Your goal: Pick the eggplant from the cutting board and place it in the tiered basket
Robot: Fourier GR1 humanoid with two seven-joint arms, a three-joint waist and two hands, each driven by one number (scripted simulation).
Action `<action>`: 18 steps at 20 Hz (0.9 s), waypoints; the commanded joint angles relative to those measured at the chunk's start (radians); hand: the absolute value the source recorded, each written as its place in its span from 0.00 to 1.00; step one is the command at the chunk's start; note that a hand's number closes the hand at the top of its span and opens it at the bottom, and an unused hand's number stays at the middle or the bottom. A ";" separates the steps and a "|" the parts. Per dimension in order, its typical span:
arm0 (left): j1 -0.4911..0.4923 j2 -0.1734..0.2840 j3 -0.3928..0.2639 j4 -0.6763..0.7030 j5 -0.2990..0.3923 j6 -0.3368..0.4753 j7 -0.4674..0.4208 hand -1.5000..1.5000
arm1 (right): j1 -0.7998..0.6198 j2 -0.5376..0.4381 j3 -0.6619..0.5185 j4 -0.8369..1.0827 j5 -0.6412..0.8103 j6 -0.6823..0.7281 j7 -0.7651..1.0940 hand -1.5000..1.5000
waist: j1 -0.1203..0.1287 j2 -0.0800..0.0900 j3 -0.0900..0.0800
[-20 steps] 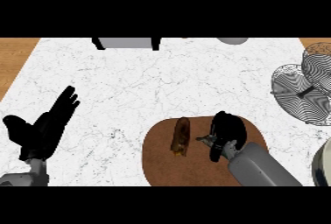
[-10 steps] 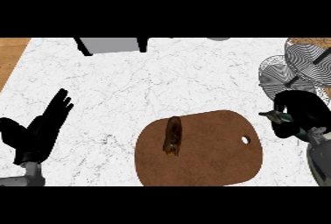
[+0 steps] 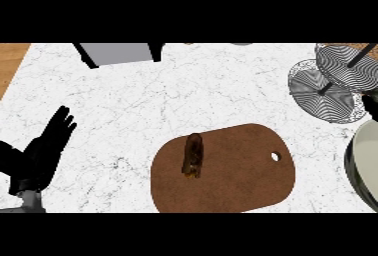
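- Head view, looking steeply down on a white marbled bench (image 3: 170, 95) with a strip of wood-coloured surface at its far left edge.
- Eggplant (image 3: 193, 155), dark brown and elongated, lies on the left part of the cutting board (image 3: 236, 175), its length running near to far. Nothing touches it.
- Cutting board is a brown rounded slab in the near middle of the bench, with a small hole (image 3: 275, 156) close to its right edge.
- Tiered basket (image 3: 336, 80) stands at the far right, well apart from the board: two round wire tiers, the upper one set farther and to the right of the lower, each with a dark post rising from it.
- Left hand (image 3: 40, 155) shows at the near left edge, black, with fingers straight and spread, pointing away toward the far side. It holds nothing and is well apart from the board.
- Right hand: only a small dark shape at the right edge, just near of the basket, may belong to it; I cannot tell how its fingers are set.
- Grey object with black legs (image 3: 118, 52) sits at the far edge, left of centre.
- Large pale round rim (image 3: 358, 160) is cut off by the near right edge.
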 commanded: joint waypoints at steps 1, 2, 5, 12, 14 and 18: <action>0.008 0.013 0.019 -0.006 0.014 -0.012 -0.008 0.50 | 0.017 -0.061 -0.158 0.069 -0.170 0.043 -0.246 1.00 | 0.010 0.009 -0.003; 0.011 0.010 0.016 -0.004 0.014 -0.012 -0.007 0.50 | 0.033 -0.085 -0.183 0.088 -0.215 0.098 -0.305 1.00 | 0.002 0.008 -0.006; 0.011 0.013 0.005 -0.016 0.013 -0.030 -0.018 0.50 | 0.061 -0.148 -0.269 0.198 -0.300 0.212 -0.484 1.00 | 0.038 0.018 -0.010; -0.042 0.027 -0.025 -0.036 0.013 -0.070 0.016 0.50 | 0.092 -0.305 -0.369 0.526 -0.334 0.481 -0.872 1.00 | 0.124 0.029 -0.019; -0.051 -0.027 -0.073 -0.043 -0.024 -0.033 0.010 0.50 | 0.039 -0.347 -0.365 0.630 -0.302 0.518 -0.913 1.00 | 0.145 0.030 -0.020; -0.072 -0.035 -0.082 -0.031 -0.064 -0.010 0.037 0.50 | -0.079 -0.317 -0.298 0.663 -0.247 0.521 -0.865 1.00 | 0.145 0.024 -0.023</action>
